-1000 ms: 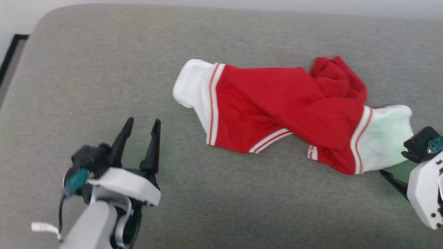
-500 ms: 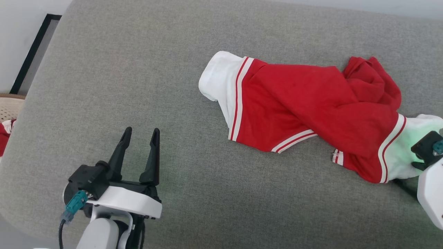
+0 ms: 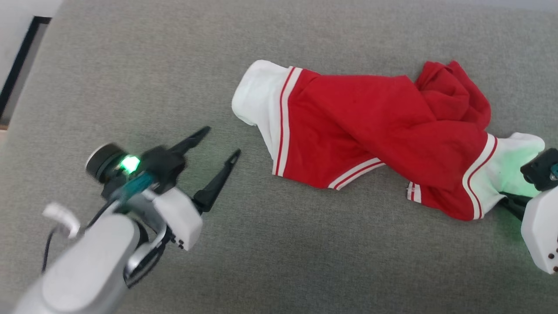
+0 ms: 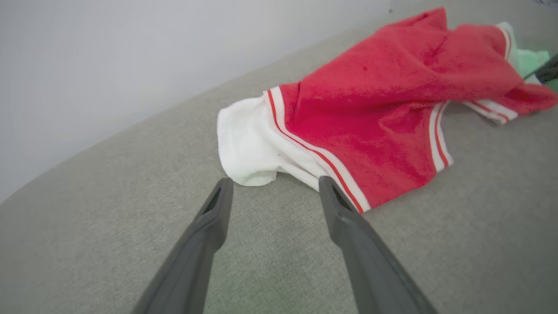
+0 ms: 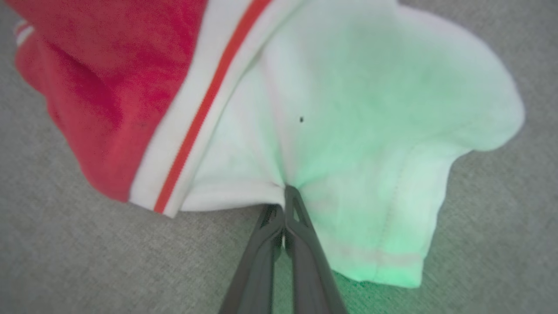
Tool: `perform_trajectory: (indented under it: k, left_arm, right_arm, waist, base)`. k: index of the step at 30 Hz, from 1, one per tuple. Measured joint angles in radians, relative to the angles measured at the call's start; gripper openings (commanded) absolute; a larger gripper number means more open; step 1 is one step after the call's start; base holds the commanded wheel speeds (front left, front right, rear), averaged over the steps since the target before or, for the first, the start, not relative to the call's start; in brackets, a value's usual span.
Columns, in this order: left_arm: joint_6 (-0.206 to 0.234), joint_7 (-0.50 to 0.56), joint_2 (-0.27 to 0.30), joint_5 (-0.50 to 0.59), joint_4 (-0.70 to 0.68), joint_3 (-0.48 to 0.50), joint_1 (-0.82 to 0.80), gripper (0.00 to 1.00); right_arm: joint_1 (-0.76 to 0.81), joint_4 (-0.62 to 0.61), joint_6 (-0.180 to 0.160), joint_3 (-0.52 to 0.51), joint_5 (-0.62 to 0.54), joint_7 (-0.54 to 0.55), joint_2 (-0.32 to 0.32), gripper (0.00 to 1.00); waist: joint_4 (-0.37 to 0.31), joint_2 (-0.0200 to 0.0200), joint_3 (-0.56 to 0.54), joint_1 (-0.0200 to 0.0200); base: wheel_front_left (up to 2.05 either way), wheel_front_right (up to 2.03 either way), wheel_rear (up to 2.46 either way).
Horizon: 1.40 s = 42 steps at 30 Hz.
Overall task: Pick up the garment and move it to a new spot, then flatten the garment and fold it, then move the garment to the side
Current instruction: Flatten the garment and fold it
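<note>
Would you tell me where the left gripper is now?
In the head view the left gripper is at lower left over the grey cushion, jaws open, just short of the white sleeve of the garment.

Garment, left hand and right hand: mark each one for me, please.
garment [image 3: 362, 126], head view, on its red middle panel.
left hand [image 3: 222, 140], head view, midway between its spread fingertips.
right hand [image 5: 284, 198], right wrist view, between fingertips pinching the garment.
</note>
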Motion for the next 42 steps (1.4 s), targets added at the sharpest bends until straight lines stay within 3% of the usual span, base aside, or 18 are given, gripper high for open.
perform_trajectory:
  k: [3, 7, 8, 11, 14, 19, 23, 24, 26, 30, 32, 33, 34, 42]
  left_arm:
    - [0.0, 0.148, 0.095, -0.137, -0.002, -0.21, -0.157, 1.0]
    - [0.0, 0.29, 0.151, -0.329, 0.007, -0.42, -0.366, 1.0]
    - [0.0, 0.29, 0.151, -0.329, 0.007, -0.42, -0.366, 1.0]
    - [0.0, 0.367, 0.155, -0.501, 0.049, -0.492, -0.472, 1.0]
    - [0.0, 0.452, 0.157, -0.603, 0.105, -0.555, -0.554, 1.0]
    - [0.0, 0.52, 0.129, -0.798, 0.17, -0.577, -0.606, 1.0]
    - [0.0, 0.524, 0.116, -0.886, 0.186, -0.579, -0.631, 0.97]
    - [0.0, 0.521, 0.111, -0.896, 0.186, -0.58, -0.633, 0.91]
    - [0.0, 0.514, 0.104, -0.949, 0.18, -0.578, -0.636, 0.58]
    - [0.0, 0.514, 0.102, -0.988, 0.169, -0.586, -0.637, 0.61]
    - [0.0, 0.508, 0.102, -0.988, 0.17, -0.595, -0.641, 0.3]
    - [0.0, 0.503, 0.1, -0.992, 0.17, -0.597, -0.642, 0.2]
    - [0.0, 0.495, 0.096, -0.999, 0.171, -0.598, -0.643, 0.0]
    - [0.0, 0.426, 0.097, -1.045, 0.176, -0.591, -0.651, 0.0]
  right_arm:
    - [-0.017, -0.01, 0.001, -0.006, -0.001, 0.002, 0.003, 0.0]
    - [-0.042, -0.032, 0.004, -0.015, -0.007, 0.011, 0.006, 0.0]
    - [-0.042, -0.032, 0.004, -0.015, -0.007, 0.011, 0.006, 0.0]
    - [-0.058, -0.048, 0.006, -0.018, -0.008, 0.02, 0.007, 0.0]
    - [-0.068, -0.061, 0.008, -0.022, -0.012, 0.02, 0.01, 0.0]
    - [-0.085, -0.078, 0.009, -0.026, -0.02, 0.021, 0.016, 0.0]
    - [-0.095, -0.086, 0.011, -0.027, -0.021, 0.021, 0.018, 0.0]
    - [-0.098, -0.087, 0.012, -0.027, -0.023, 0.023, 0.019, 0.0]
    - [-0.101, -0.091, 0.013, -0.027, -0.026, 0.026, 0.021, 0.0]
    - [-0.103, -0.095, 0.013, -0.029, -0.031, 0.028, 0.025, 0.0]
    - [-0.103, -0.096, 0.013, -0.03, -0.031, 0.03, 0.025, 0.0]
    - [-0.103, -0.097, 0.013, -0.031, -0.031, 0.031, 0.024, 0.0]
    - [-0.103, -0.098, 0.013, -0.031, -0.031, 0.032, 0.024, 0.0]
    - [-0.101, -0.089, 0.013, -0.034, -0.033, 0.037, 0.035, 0.0]
  waist:
    - [-0.009, 0.0, 0.022, 0.0]
    - [-0.027, 0.0, 0.06, 0.0]
    - [-0.027, 0.0, 0.06, 0.0]
    - [-0.041, 0.0, 0.089, 0.0]
    - [-0.054, 0.0, 0.114, 0.0]
    - [-0.071, 0.0, 0.146, 0.0]
    - [-0.08, 0.0, 0.164, 0.0]
    - [-0.082, 0.0, 0.167, 0.0]
    - [-0.086, 0.0, 0.172, 0.0001]
    - [-0.09, 0.0, 0.174, 0.0]
    - [-0.089, 0.0, 0.175, 0.0]
    - [-0.089, 0.0, 0.175, 0.0]
    - [-0.089, 0.0, 0.176, 0.0]
    - [-0.089, 0.0, 0.162, 0.0]
  base:
    - [0.0, 0.0, 0.0]
    - [0.0, 0.0, 0.0]
    - [0.0, 0.0, 0.0]
    - [0.0, 0.0, 0.0]
    - [0.0, 0.0, 0.0]
    - [0.0, 0.0, 0.0]
    - [0.0, 0.0, 0.0]
    - [0.0, 0.0, 0.0]
    - [0.0, 0.0, 0.0]
    - [0.0, 0.0, 0.0]
    - [0.0, 0.0, 0.0]
    - [0.0, 0.0, 0.0]
    - [0.0, 0.0, 0.0]
    - [0.0, 0.0, 0.0]
